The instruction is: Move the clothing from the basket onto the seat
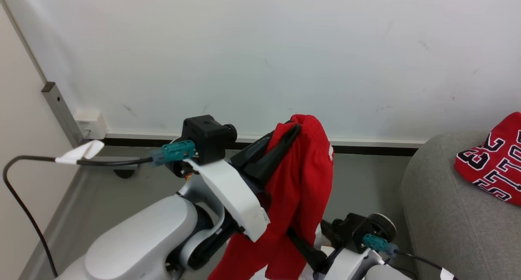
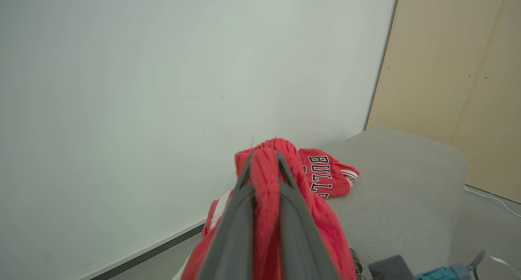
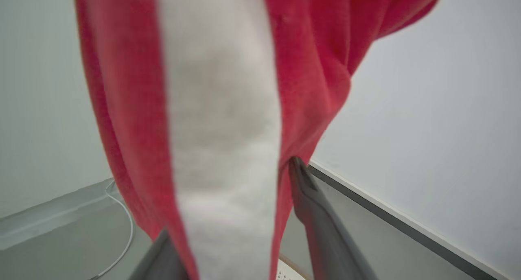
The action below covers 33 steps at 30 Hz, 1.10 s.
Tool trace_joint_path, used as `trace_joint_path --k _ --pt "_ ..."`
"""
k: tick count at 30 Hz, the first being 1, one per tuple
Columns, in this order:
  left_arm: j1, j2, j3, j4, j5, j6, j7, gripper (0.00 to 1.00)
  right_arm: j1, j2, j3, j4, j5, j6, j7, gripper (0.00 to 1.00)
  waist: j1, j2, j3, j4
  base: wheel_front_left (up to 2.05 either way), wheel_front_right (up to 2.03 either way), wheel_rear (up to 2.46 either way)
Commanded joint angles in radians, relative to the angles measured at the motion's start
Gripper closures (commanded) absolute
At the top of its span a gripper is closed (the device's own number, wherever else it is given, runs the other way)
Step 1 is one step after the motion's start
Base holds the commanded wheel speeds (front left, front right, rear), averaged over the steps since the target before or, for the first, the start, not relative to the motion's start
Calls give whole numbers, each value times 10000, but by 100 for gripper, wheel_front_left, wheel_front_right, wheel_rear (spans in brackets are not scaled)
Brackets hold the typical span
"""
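Note:
A red garment (image 1: 301, 190) hangs high above the floor, pinched at its top by my left gripper (image 1: 295, 129), which is shut on it; in the left wrist view the red cloth (image 2: 264, 178) bunches between the two grey fingers. Lower down, my right gripper (image 1: 299, 241) stands open around the hanging cloth, whose white stripe (image 3: 220, 129) falls between its fingers (image 3: 313, 206). A second red piece of clothing with black letters and 23 (image 1: 492, 162) lies on the grey seat (image 1: 443, 219). A sliver of the basket (image 3: 287, 272), white with holes, shows under the cloth.
A white wall (image 1: 285, 48) with a dark skirting strip runs behind. A black cable (image 1: 24, 206) loops at the left, and a white cable (image 3: 122, 239) lies on the grey floor. Beige panels (image 2: 456, 68) stand past the seat.

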Motion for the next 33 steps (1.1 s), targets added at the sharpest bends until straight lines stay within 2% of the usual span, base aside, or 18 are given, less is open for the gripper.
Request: trace_joint_path --k 1,12,14,15,16,23,33 --pt "100 4 14 61 -111 4 -26 100 -183 126 28 94 462 -26 1 100 0 0 10 39 0 0 0" --pt "228 107 128 243 -124 158 -171 100 296 -19 -933 -352 1469 -26 -3 100 0 0 181 -61 0 0 0" --pt "291 94 209 303 -158 242 -304 58 441 -110 -1263 -561 1654 -26 -3 100 0 0 220 -152 0 0 0" --pt "313 116 231 345 -140 272 -359 9 516 -169 -1400 -671 1765 -24 -3 100 0 0 240 -212 0 0 0" --pt "363 125 259 394 -143 316 -418 0 577 -230 -1581 -784 1888 -24 -3 100 0 0 260 -274 0 0 0" --pt "700 119 185 639 36 443 -742 0 873 -797 -2759 -1603 2542 -25 -4 100 0 0 414 -825 0 0 0" --pt "1151 -120 -364 943 497 427 -1176 0 1072 -1656 -4261 -2463 2467 -25 -3 100 0 0 677 -2057 0 0 0"
